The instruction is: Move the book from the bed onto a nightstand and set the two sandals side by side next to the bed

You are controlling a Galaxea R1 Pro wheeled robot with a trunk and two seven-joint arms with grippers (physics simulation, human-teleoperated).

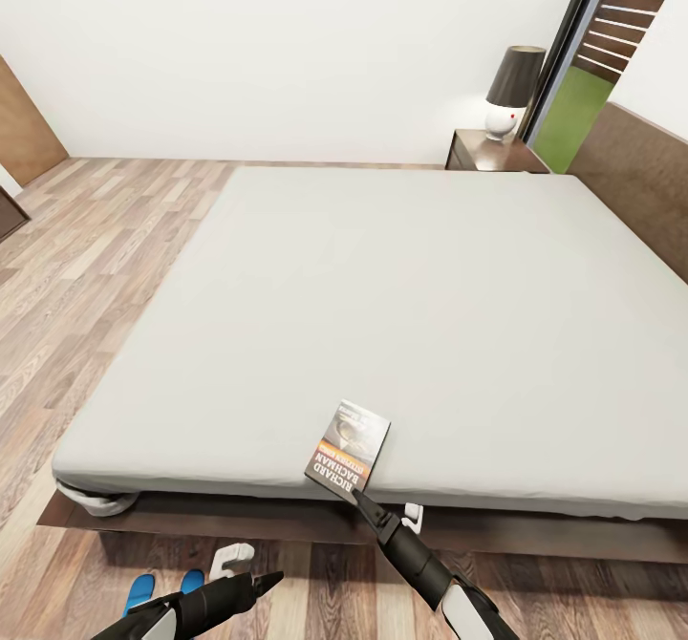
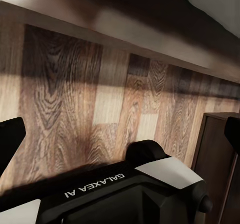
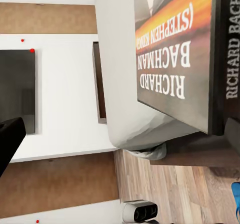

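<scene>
The book [image 1: 349, 444] lies flat at the near edge of the bed's grey mattress [image 1: 401, 306], its lettered end toward me. My right gripper [image 1: 350, 489] is open at that near end, and in the right wrist view the book [image 3: 170, 48] lies close against one of its black fingers [image 3: 233, 134]. My left gripper [image 1: 268, 580] hangs low over the floor in front of the bed frame, open with nothing between its fingers [image 2: 10, 139]. Two blue sandals [image 1: 140, 590] [image 1: 191, 580] lie on the floor by my left arm. A nightstand [image 1: 483, 151] stands beyond the bed's far corner.
A lamp [image 1: 514, 91] with a dark shade sits on the nightstand. The dark headboard [image 1: 640, 181] runs along the right. Wood-plank floor [image 1: 86, 267] stretches left of the bed. A dark wooden cabinet side [image 2: 220, 159] stands near my right forearm [image 2: 125, 184].
</scene>
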